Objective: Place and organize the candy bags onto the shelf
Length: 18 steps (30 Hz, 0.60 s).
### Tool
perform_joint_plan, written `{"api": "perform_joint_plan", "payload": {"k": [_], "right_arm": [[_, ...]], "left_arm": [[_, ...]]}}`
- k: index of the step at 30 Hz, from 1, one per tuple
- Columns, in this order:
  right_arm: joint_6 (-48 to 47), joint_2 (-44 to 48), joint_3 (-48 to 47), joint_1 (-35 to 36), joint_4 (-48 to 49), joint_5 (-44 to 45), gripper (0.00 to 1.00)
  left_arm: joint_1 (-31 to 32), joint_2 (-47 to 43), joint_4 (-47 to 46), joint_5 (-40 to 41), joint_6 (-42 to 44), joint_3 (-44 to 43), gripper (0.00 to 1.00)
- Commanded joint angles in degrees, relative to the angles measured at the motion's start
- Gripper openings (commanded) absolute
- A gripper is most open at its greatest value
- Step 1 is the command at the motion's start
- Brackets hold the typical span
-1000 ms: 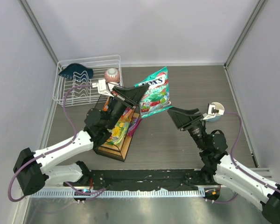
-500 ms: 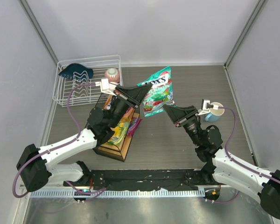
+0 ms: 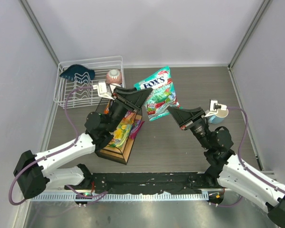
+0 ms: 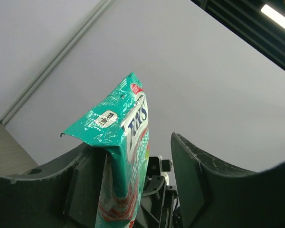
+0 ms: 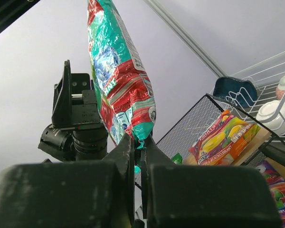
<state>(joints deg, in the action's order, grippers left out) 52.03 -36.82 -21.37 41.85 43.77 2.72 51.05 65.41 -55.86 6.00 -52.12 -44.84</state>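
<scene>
A teal candy bag [image 3: 157, 91] hangs upright in the air between my two arms. My right gripper [image 3: 171, 110] is shut on its lower edge, and the right wrist view shows the crimped seam of the bag [image 5: 118, 71] pinched between the fingers of that gripper [image 5: 138, 142]. My left gripper [image 3: 146, 95] is open. In its wrist view the teal bag [image 4: 126, 142] leans against one finger while the other stands well apart. The shelf [image 3: 115, 154] sits lower left with a yellow-green and orange bag [image 3: 123, 130] and a purple bag [image 3: 136, 127] on it.
A white wire dish rack [image 3: 85, 92] stands at the back left with a dark blue item [image 3: 77, 72] and a small round bowl [image 3: 113, 75] in it. A light blue cup [image 3: 218, 115] sits behind my right arm. Grey walls enclose the table.
My right gripper has shut on the teal bag's lower edge. My left gripper has opened and released its grip on the bag.
</scene>
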Motion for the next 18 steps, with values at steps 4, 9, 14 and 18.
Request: {"api": "perform_joint_plan", "payload": {"k": [4,9,14,18], "right_arm": [[-4.3,2.89,-9.21,0.08,-10.89,-3.84,0.01],[-6.41,1.32,-15.36,0.08,-19.32,-7.54,0.01],[-8.17,-0.27,-20.82,0.08,-27.15,-11.77,0.01],[-9.14,-0.1,-22.75,0.08,-31.45,-14.14,0.01]], "left_arm": [[0.19,-2.92,4.43,-5.64,3.86,-0.51,0.63],[0.11,-3.0,7.77,-10.12,5.01,-1.74,0.63],[0.19,-4.14,10.41,-11.71,7.46,-2.18,0.64],[0.02,-5.55,11.56,-11.8,9.05,-2.09,0.66]]}}
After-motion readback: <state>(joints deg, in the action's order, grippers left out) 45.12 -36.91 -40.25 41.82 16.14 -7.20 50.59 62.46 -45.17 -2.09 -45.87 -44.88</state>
